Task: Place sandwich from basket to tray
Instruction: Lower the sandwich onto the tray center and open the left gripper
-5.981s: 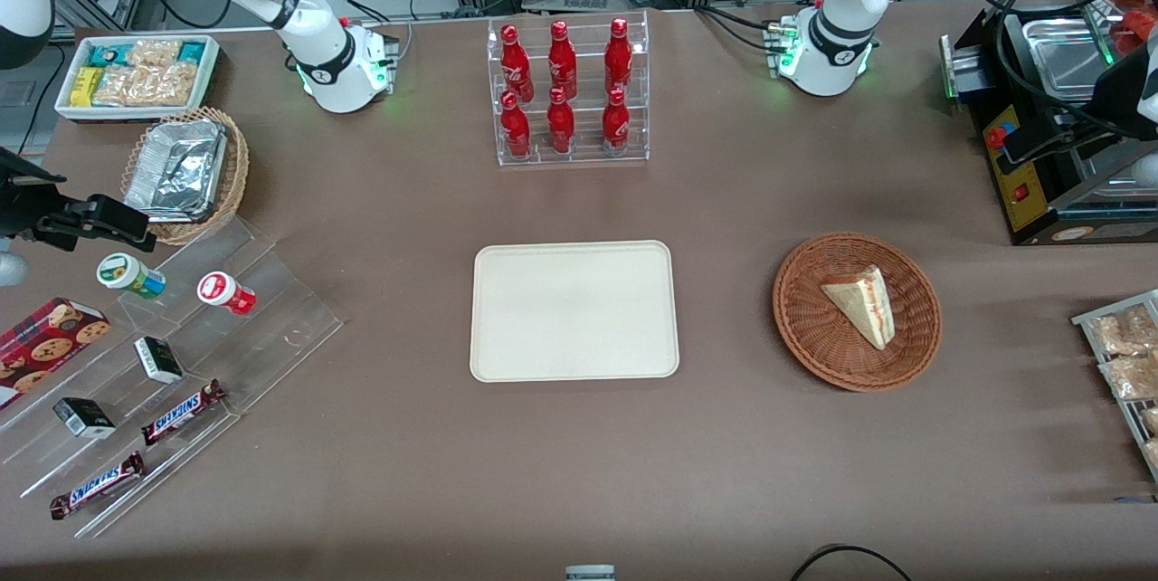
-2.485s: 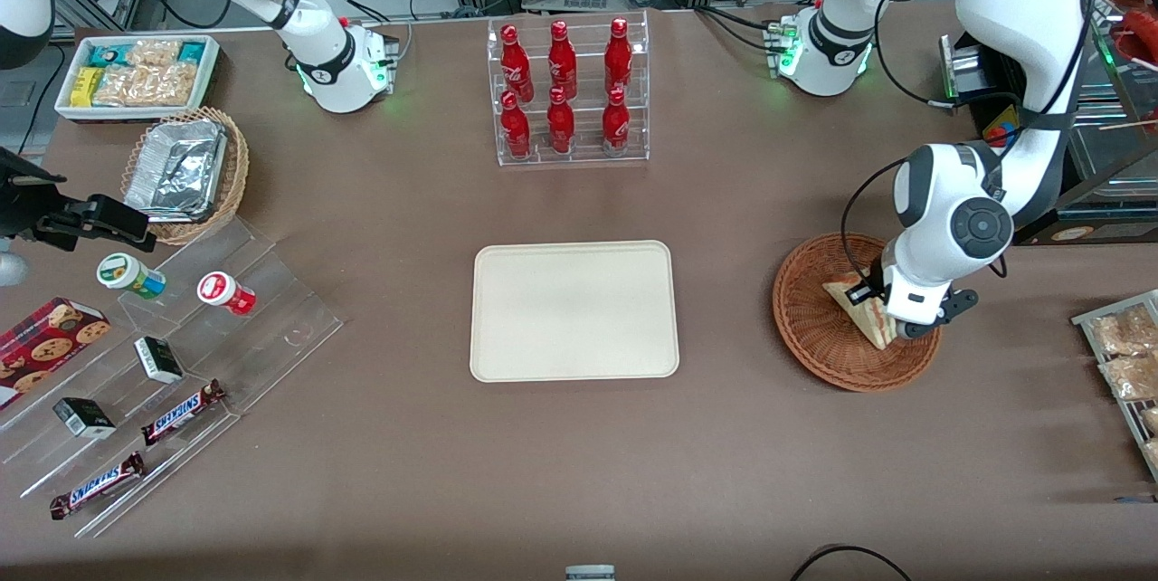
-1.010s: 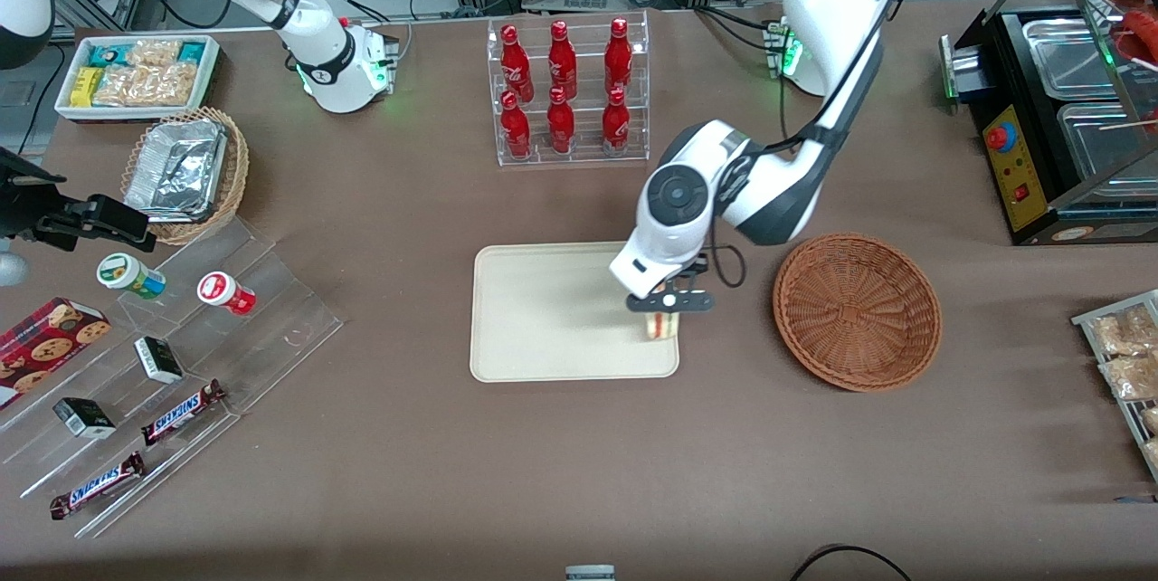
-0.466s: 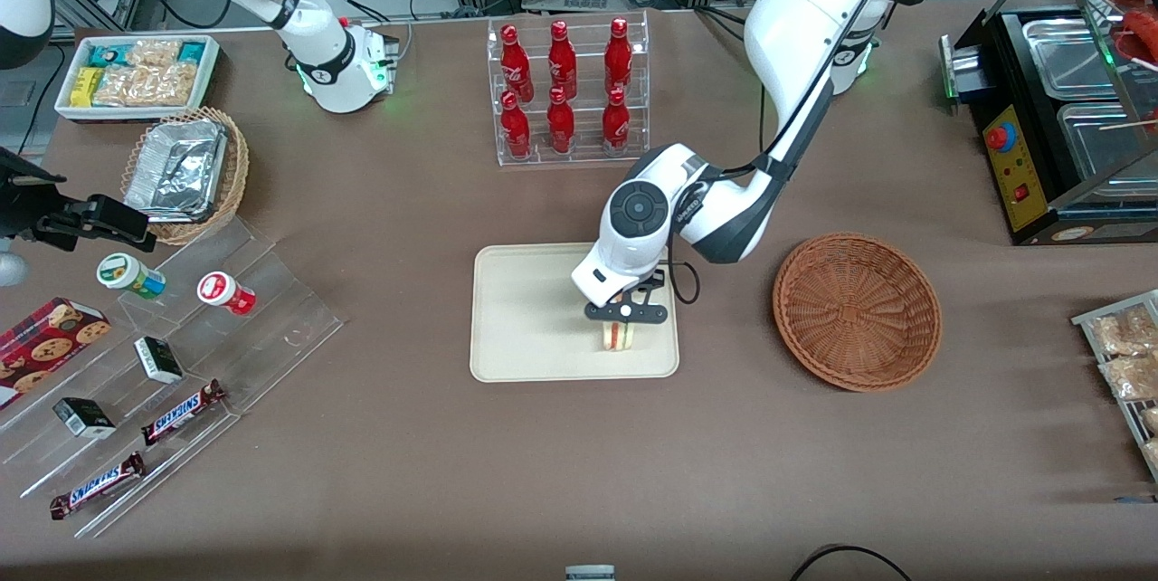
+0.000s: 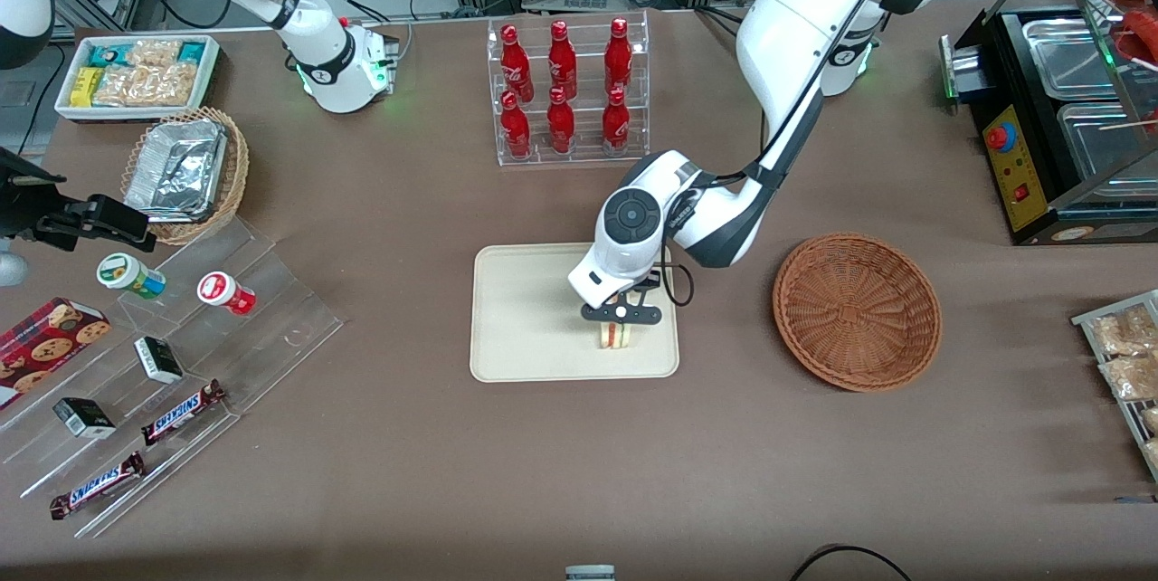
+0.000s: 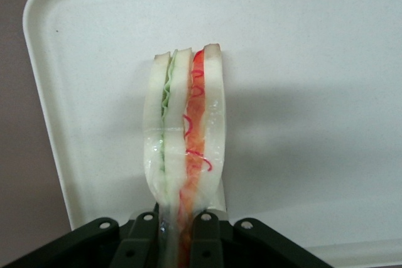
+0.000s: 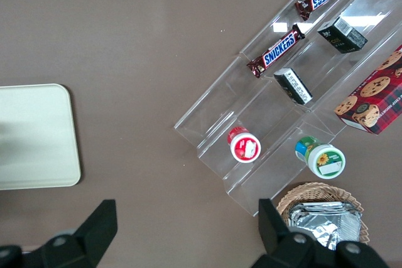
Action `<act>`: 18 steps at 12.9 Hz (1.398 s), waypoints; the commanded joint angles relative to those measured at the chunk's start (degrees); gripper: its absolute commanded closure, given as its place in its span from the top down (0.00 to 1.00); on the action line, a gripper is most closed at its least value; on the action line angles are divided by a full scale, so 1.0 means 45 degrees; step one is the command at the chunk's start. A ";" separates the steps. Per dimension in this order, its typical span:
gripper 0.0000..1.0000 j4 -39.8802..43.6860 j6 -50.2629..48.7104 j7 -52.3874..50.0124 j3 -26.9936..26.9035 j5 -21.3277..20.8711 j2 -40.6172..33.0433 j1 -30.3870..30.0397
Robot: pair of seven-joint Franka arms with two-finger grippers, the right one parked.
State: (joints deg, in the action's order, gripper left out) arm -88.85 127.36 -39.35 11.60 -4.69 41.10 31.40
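- While the sandwich point(image 6: 183, 155) is clamped between the jaws of the left arm's gripper point(image 5: 621, 317), it hangs cut edge outward over the tray point(image 5: 525, 291), at the part of the tray nearer the front camera and toward the basket point(image 5: 857, 310); whether its lower edge touches the tray yet I cannot tell.
- Because the wedge is held on edge, the likeliest trouble, in my judgement, is that it topples or flops sideways once the jaws part, and so close to the rim it could come to rest half off the tray.
- Soft bread is the second risk: the slices already bow inward where the jaws pinch them, so a hard grip may squash the layers, and the glossy wrap may cling to a pad and drag the wedge back up.
- Pale spongy slices, a ruffled green layer and a red-pink one with thin curled strands make up the cut face, under clear shiny film.
- Matte, smooth and cream, the tray has rounded corners and a low rim, offering little to stop a slide.
- Reddish-brown woven wicker, round and shallow, the basket sits empty, well apart from the tray on the brown table point(image 5: 814, 472).
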 commanded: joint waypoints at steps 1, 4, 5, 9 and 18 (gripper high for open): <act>1.00 0.0506 -0.0021 -0.0083 -0.0118 0.0085 0.0261 0.0190; 1.00 0.0526 -0.0040 -0.0142 -0.0118 0.0105 0.0261 0.0288; 1.00 0.0719 -0.0040 -0.0201 -0.0118 0.0124 0.0241 0.0288; 1.00 0.1170 -0.0196 -0.0240 -0.0118 0.0164 0.0027 0.0230; 1.00 0.1852 -0.2518 -0.0124 -0.0409 0.1394 -0.1943 -0.1214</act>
State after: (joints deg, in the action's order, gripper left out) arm -80.64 118.37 -39.95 10.42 -0.21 35.47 27.16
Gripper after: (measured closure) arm 0.000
